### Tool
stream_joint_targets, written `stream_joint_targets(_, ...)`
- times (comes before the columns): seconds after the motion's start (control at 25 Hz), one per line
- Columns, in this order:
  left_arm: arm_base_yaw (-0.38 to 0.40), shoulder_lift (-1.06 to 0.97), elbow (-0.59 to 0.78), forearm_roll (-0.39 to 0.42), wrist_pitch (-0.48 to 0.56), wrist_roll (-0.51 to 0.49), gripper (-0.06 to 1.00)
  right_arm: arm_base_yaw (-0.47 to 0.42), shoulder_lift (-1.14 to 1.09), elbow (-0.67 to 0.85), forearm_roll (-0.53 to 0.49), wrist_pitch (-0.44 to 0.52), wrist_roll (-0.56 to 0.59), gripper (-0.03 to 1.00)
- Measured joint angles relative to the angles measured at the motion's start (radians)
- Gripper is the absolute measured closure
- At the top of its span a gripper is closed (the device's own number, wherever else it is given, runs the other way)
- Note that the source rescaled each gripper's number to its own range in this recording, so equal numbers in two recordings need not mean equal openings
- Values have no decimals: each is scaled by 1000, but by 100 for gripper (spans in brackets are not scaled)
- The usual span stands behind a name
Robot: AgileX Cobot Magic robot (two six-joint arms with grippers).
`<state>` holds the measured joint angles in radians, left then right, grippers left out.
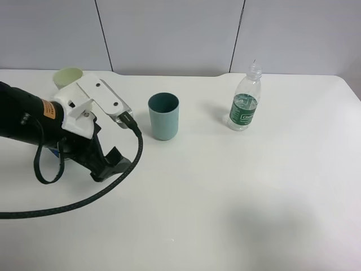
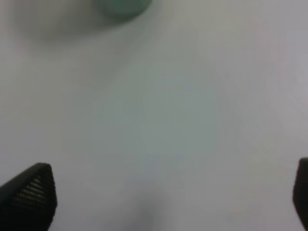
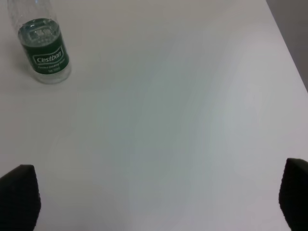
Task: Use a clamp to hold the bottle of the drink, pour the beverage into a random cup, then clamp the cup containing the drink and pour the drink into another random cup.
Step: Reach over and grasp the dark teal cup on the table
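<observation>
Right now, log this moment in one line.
left fingers open | right fingers open | Cestbon bottle upright, ungrasped | teal cup upright

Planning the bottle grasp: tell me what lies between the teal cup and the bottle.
Nothing. Only bare white table separates the teal cup from the bottle, as the exterior high view shows.

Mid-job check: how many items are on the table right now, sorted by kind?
Cups: 3 (teal cup; pale green cup, partly hidden; blue cup, mostly hidden)
Bottles: 1 (bottle, standing upright, green label)
Total: 4
</observation>
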<state>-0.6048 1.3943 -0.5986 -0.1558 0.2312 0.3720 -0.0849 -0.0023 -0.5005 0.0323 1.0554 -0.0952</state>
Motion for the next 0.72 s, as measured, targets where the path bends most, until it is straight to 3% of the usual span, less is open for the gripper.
stream_joint_targets(0.4,-58,140,0,0,-184,-10,-6,0,0,0,-3,0,10,-3)
stream_joint_targets(0.72,-59,223,-1,0,-356,-28,-6,0,0,0,-11,0,27,-3)
